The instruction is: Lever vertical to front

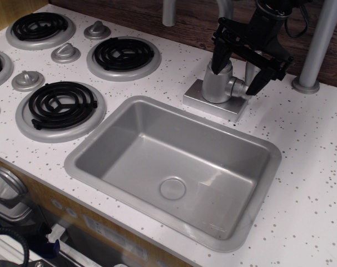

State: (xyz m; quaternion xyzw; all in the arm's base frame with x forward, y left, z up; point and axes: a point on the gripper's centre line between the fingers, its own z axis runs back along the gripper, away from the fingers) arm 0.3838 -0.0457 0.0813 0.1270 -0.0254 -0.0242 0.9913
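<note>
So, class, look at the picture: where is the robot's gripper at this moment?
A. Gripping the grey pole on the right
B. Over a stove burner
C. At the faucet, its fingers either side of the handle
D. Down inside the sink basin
C: the gripper sits at the faucet body, black fingers straddling its handle, clear of the sink and burners.
</note>
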